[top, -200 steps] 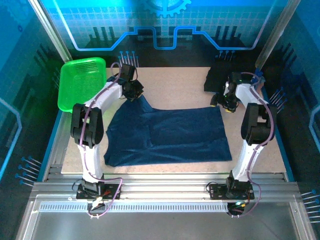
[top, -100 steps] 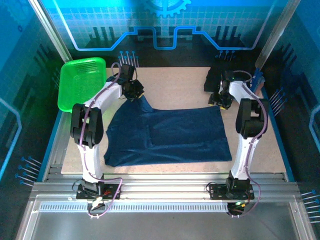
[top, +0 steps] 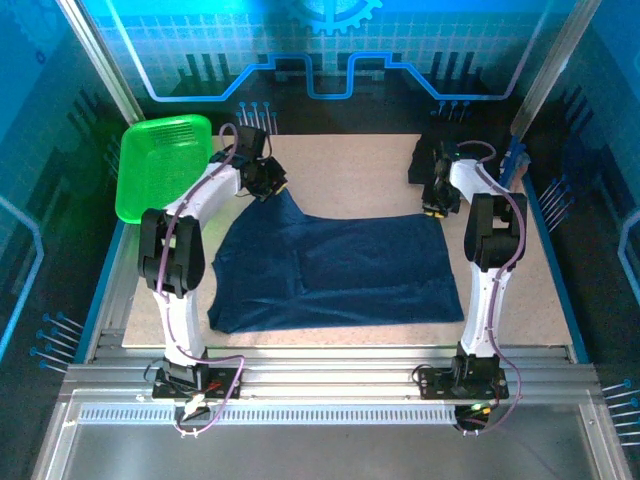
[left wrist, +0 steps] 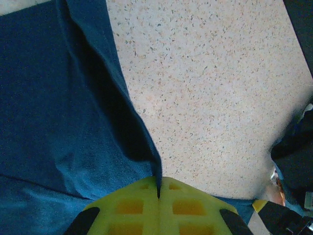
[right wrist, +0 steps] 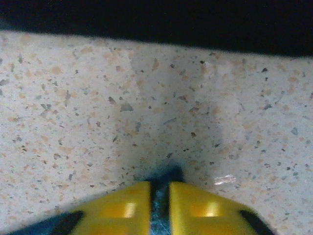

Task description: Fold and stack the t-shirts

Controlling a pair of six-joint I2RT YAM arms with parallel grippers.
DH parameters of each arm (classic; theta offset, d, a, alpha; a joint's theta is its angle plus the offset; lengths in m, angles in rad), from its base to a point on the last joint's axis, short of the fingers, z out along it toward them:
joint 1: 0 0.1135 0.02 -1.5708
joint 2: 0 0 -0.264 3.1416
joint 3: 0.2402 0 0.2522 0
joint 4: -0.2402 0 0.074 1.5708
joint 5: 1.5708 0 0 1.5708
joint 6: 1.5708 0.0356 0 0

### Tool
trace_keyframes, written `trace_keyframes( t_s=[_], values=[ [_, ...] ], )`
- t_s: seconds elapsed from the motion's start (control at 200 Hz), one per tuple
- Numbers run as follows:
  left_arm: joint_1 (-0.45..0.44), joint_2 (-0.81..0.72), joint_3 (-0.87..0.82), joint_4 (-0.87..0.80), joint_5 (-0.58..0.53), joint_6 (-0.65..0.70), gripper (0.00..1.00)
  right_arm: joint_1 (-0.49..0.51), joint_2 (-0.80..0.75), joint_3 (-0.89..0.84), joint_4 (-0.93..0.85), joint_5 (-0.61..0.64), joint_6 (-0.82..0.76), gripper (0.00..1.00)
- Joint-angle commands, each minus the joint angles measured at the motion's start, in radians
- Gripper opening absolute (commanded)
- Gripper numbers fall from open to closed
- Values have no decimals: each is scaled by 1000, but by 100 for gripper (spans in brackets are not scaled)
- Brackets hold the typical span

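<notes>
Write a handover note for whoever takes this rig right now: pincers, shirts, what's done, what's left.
Left pincer: shut on the far-left corner of the navy-blue cloth t-shirt.
Right pincer: closing on its far-right corner.
That shirt lies spread mid-table, not folded up.
Near-black folded cloth shirt sits far right: done.
Left to do: fold the navy one, stack it there.

Bright green mesh basket at the table's far left corner, speckled beige tabletop, blue patterned wall panel behind
</notes>
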Motion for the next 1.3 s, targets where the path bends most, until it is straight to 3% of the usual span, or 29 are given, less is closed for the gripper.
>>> trace_keyframes(
  t_s=[0.0, 0.41, 0.65, 1.291],
  values=[
    [15, -48, -7, -22, 36, 25, 0, 11, 29, 16, -21, 12, 2, 1],
    [18, -74, -1, -26, 103, 40, 0, 18, -191, -138, 142, 35, -4, 0],
    [20, -132, -45, -50, 89, 55, 0, 20, -257, -197, 171, 28, -24, 0],
    [1, -430, -349, -79, 106, -7, 0, 37, -454, -415, 220, 22, -79, 0]
  ],
)
